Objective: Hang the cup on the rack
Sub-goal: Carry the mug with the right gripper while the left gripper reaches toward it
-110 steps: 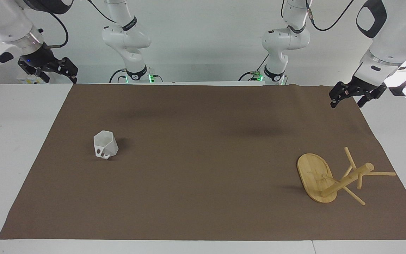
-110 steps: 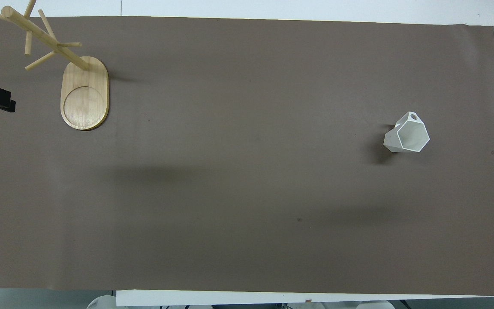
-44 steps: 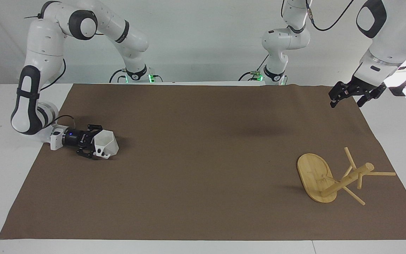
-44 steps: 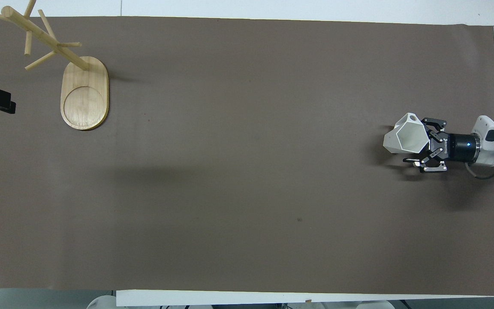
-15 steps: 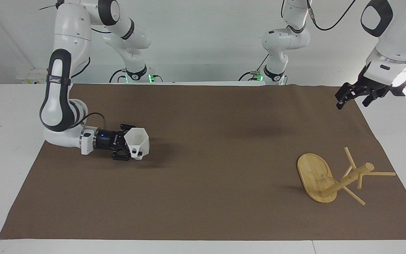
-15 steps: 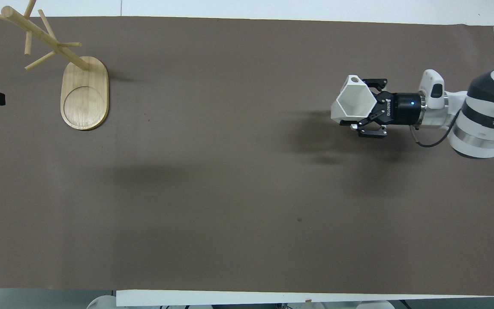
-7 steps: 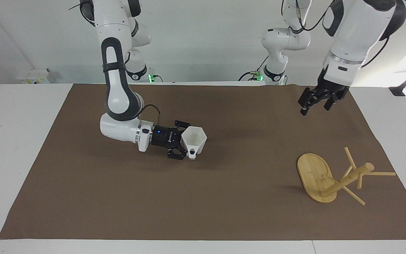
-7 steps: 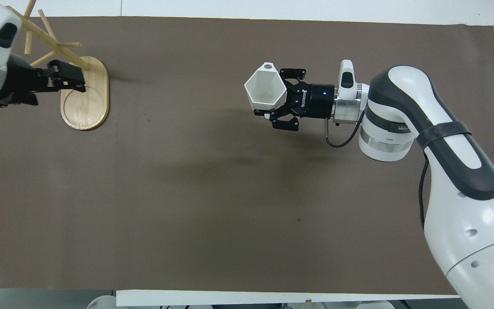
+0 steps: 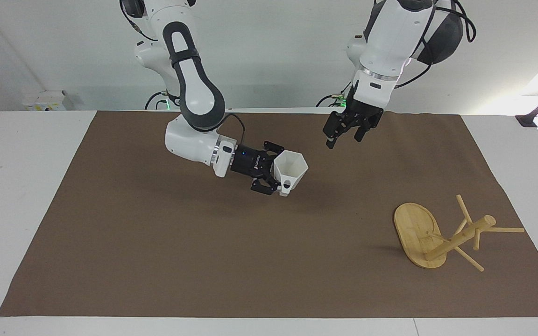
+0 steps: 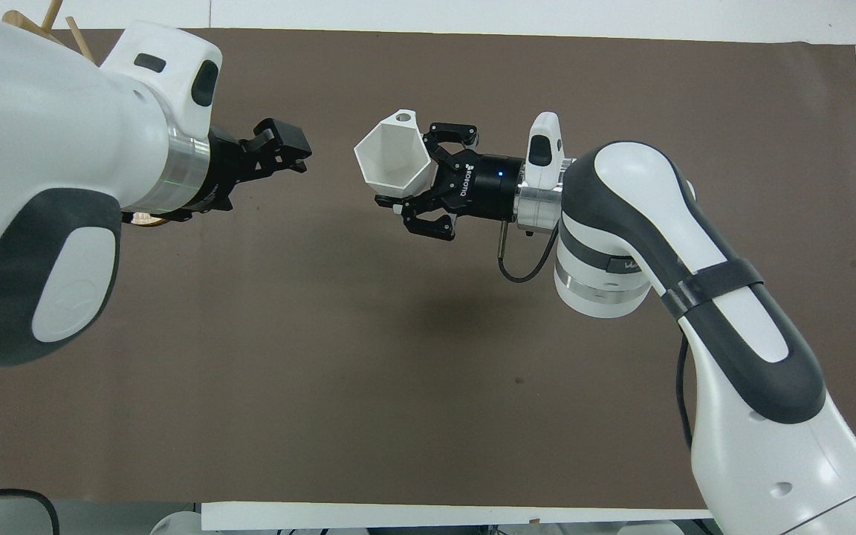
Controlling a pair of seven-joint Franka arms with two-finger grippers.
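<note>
White cup (image 9: pixel 290 171) clamped in right tool (image 9: pixel 272 179), forearm stretched level above mat.

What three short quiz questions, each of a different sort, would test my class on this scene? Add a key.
1. True or false: the rack stands upright on the brown mat.
2. Which gripper holds the cup? A) left gripper B) right gripper C) neither
3. Fill in: the left gripper hangs ____, holding nothing.

Key: 1 true. 2 B: the right gripper grips the cup in the air over the mat. 3 open.
</note>
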